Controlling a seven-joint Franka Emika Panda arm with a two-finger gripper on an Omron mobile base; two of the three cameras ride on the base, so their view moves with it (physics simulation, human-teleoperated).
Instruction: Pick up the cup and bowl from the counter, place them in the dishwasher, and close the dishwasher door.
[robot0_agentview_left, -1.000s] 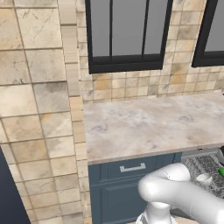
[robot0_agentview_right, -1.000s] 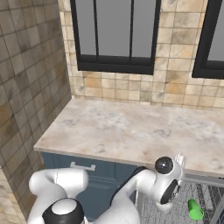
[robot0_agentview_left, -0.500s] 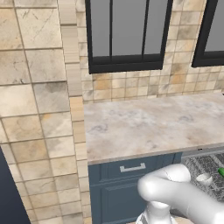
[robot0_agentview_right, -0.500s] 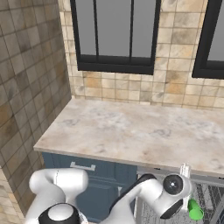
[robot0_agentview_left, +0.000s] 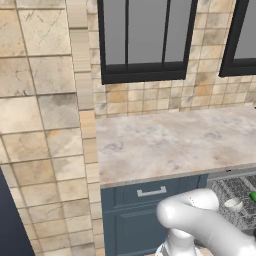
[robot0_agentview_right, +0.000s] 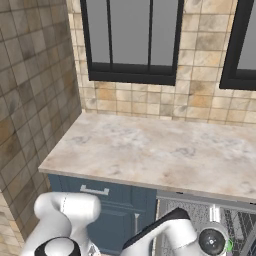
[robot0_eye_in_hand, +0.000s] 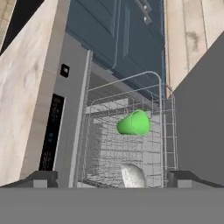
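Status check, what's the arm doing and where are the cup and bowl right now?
Gripper open, empty, above the dishwasher rack. Green cup and pale bowl in rack. Dishwasher door not yet closed; nothing blocking.

Tan tiled wall (robot0_agentview_left: 45, 125), black-framed windows (robot0_agentview_right: 132, 40), dk blue cabinets (robot0_agentview_right: 125, 210), wood floor (robot0_eye_in_hand: 192, 30).

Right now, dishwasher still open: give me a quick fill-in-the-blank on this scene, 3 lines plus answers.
1. The green cup lies on its side in the wire ____ of the dishwasher.
2. The drawer under the counter is dark ____.
3. The pale bowl sits in the same rack as the cup, so the step left is to close the dishwasher ____.

Missing words: rack; blue; door
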